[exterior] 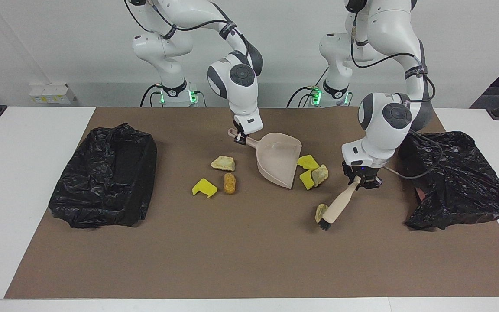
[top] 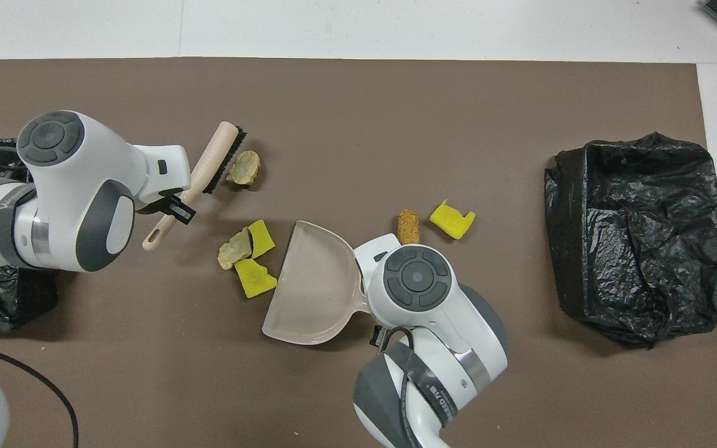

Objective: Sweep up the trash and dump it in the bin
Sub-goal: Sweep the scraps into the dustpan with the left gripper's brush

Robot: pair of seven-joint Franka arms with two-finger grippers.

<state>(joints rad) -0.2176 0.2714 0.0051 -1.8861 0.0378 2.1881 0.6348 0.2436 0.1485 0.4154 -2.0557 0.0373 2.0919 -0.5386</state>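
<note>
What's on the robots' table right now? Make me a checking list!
Surface: brown mat on a white table.
Job's things: seven scraps; beige lump at the brush bristles; three-scrap cluster at the dustpan mouth; beige lump, brown piece, yellow chunk apart.
Clutter: nothing seen.
Grippers: left gripper shut on brush handle; right gripper shut on dustpan handle.
Cables: black, along both arms.
Surroundings: two black-bagged bins, one at each end.

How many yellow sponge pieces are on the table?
3. Two lie at the dustpan's open edge, against a beige lump. The third lies beside the brown bread piece, toward the right arm's end. None seems hidden.
</note>
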